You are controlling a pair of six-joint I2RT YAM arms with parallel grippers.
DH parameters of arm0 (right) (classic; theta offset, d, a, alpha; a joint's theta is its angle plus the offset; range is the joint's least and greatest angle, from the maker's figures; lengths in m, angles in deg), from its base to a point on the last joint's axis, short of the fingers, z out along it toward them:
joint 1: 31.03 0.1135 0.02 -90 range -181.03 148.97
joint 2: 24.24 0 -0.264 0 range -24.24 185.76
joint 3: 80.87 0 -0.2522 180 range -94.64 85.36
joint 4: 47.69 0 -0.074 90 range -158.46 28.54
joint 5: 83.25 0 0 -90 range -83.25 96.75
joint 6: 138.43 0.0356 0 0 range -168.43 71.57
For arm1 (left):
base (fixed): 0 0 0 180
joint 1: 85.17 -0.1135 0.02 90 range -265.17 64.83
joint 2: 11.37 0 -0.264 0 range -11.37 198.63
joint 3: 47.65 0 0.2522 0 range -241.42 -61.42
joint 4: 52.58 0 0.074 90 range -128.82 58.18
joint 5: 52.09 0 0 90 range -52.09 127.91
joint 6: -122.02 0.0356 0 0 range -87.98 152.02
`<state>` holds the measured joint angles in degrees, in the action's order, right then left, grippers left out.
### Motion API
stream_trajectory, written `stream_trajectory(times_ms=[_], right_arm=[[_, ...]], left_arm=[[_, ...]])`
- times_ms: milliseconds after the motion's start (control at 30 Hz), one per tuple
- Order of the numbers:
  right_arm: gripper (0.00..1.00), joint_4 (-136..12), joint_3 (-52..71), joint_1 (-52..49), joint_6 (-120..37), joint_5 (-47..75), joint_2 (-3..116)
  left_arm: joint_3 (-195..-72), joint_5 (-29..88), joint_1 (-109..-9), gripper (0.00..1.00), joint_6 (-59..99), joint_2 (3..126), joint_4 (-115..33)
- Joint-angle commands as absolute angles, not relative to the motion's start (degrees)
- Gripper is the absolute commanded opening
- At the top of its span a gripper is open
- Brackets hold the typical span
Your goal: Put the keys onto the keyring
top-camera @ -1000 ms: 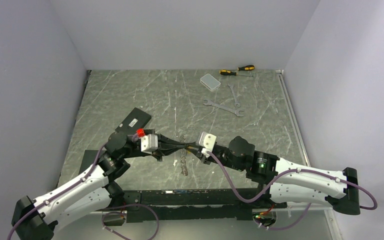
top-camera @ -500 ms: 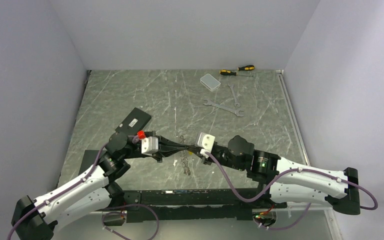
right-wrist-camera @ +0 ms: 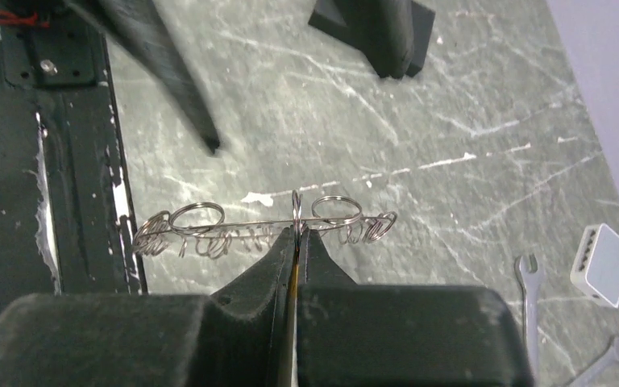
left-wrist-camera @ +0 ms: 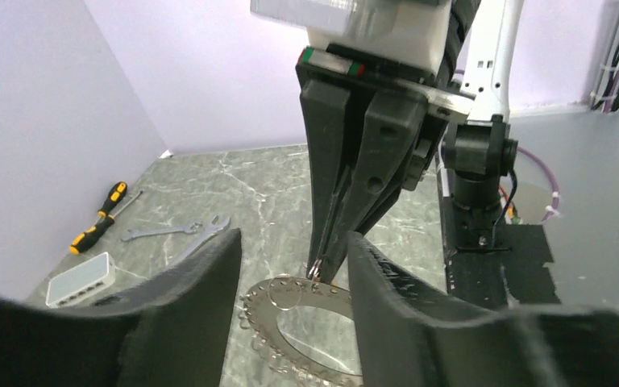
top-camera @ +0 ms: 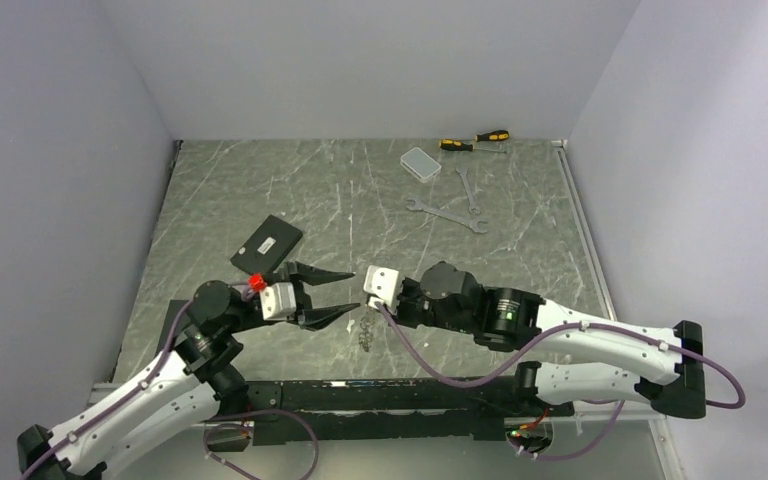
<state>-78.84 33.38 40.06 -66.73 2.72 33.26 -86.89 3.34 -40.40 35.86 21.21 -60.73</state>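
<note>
Many silver keys (right-wrist-camera: 209,244) fringe the keyring (right-wrist-camera: 246,226), clamped in right hand (right-wrist-camera: 297,230); left hand (top-camera: 355,290) apart.

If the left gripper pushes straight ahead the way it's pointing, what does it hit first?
Most likely the keyring, lying dead ahead between the left gripper's open fingers, with the shut right gripper pinching it just beyond; depth is unclear.

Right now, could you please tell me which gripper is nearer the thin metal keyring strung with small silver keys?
Right. The right gripper is shut on the thin metal keyring; the left gripper is open beside it, fingers not touching.
</note>
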Motion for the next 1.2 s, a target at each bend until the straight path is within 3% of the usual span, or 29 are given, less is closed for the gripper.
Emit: stream_trajectory(times_ms=[0, 133, 300, 500, 1167], right_arm=[[0.0, -82.6, 28.1, 39.9, -67.7, -0.3, 35.1], [0.0, -88.1, 23.8, 39.6, -67.0, -1.8, 39.8], [0.0, -98.3, 16.1, 39.5, -66.6, -3.2, 47.0], [0.0, -98.3, 15.6, 39.5, -67.3, -1.8, 47.3], [0.0, -92.5, 23.2, 39.5, -70.9, 2.8, 38.4]], left_arm=[[-86.5, 7.2, -40.4, 0.62, 37.9, 17.4, -55.0], [-86.3, 9.1, -40.4, 0.69, 39.1, 14.5, -50.5], [-89.9, 8.4, -40.4, 0.64, 47.8, 14.8, -38.2], [-96.1, 5.5, -40.4, 0.55, 59.3, 20.1, -25.2], [-95.9, -2.6, -40.4, 0.4, 52.9, 29.8, -43.1]])
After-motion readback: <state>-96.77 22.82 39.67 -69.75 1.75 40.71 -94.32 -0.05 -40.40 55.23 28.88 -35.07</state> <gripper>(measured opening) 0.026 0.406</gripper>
